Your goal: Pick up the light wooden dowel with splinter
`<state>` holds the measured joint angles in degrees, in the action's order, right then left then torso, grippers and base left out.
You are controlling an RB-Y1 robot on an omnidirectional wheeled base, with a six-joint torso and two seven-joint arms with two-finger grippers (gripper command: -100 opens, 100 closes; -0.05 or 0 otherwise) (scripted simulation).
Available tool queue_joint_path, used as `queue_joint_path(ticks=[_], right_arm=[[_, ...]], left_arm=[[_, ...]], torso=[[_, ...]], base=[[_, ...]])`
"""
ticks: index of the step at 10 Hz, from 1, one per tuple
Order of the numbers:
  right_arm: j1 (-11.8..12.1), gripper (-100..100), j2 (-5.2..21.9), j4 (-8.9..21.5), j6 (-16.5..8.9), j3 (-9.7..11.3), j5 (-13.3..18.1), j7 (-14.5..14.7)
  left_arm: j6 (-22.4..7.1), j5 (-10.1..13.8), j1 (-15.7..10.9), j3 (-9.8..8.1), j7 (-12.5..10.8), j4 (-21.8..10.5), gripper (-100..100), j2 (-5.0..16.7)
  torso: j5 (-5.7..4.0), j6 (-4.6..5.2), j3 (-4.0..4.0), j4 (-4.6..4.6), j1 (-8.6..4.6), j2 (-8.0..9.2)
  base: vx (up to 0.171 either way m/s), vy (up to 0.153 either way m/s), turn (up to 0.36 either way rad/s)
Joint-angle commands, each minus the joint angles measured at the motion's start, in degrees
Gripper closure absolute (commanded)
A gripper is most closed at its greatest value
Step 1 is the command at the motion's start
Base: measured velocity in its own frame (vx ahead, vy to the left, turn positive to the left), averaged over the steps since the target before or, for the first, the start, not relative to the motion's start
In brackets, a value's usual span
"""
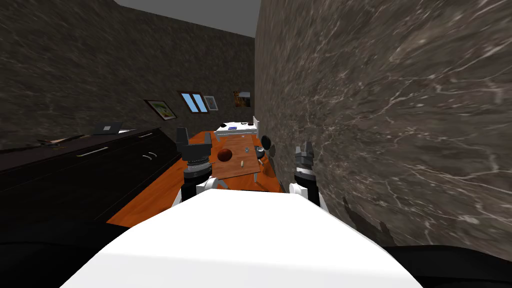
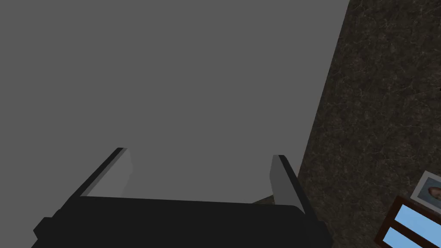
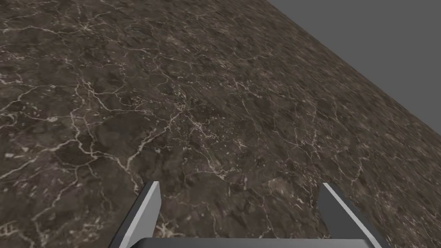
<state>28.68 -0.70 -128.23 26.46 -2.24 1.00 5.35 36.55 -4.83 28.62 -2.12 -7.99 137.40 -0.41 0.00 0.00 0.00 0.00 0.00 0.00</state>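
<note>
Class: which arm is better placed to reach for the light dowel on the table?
Probably left: the left gripper, open, shows by the table edge, nearer the dowel; the right gripper hangs against the wall.

A room in a home is shown. A long dark sideboard (image 1: 75,175) with drawer handles is set along one dark marbled wall (image 1: 390,100), and a laptop (image 1: 108,128) is laid on it. A framed picture (image 1: 161,109) and a window (image 1: 194,102) are seen further on. A wooden table (image 1: 230,170) is placed on the orange floor (image 1: 150,192).
</note>
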Motion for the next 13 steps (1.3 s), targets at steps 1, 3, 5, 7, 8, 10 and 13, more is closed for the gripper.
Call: queue_joint_path(ticks=[1,3,5,7,8,10,13], right_arm=[[0.0,0,0.0,0.0,0.0,0.0,0.0,0.0],[0.0,0,0.0,0.0,0.0,0.0,0.0,0.0],[0.0,0,0.0,0.0,0.0,0.0,0.0,0.0],[0.0,0,0.0,0.0,0.0,0.0,0.0,0.0],[0.0,0,0.0,0.0,0.0,0.0,0.0,0.0],[0.0,0,0.0,0.0,0.0,0.0,0.0,0.0],[0.0,0,0.0,0.0,0.0,0.0,0.0,0.0]], left_arm=[[-0.1,0.3,-0.2,0.39,-0.4,-1.7,-100,1.5],[-0.3,0.7,-0.4,0.96,-0.9,-4.2,-100,3.2],[-0.6,1.3,-0.8,1.72,-1.5,-7.8,-100,5.3],[-1.0,2.1,-1.3,2.68,-2.3,-11.8,-100,7.7],[-1.0,2.1,-1.3,2.68,-2.3,-12.4,-100,7.7],[-1.7,3.1,-2.0,3.94,-3.3,-16.3,-100,10.3],[-2.1,3.7,-2.4,4.68,-3.8,-21.0,-100,11.6]], torso=[[0.00,0.00,0.00,0.00,0.00,0.00],[0.02,0.02,0.02,0.01,0.09,0.04],[0.04,0.01,0.04,0.01,0.15,0.07],[0.04,0.01,0.05,0.02,0.17,0.09],[0.04,0.02,0.05,0.02,0.18,0.10],[0.03,0.01,0.03,0.01,0.15,0.06],[0.04,0.00,0.03,0.01,0.17,0.06]], base=[[-0.009,0.012,-0.107],[-0.017,0.028,-0.149],[-0.026,0.037,-0.159],[-0.026,0.038,-0.211],[-0.022,0.033,-0.062],[-0.024,0.035,-0.187],[-0.021,0.034,-0.138]])
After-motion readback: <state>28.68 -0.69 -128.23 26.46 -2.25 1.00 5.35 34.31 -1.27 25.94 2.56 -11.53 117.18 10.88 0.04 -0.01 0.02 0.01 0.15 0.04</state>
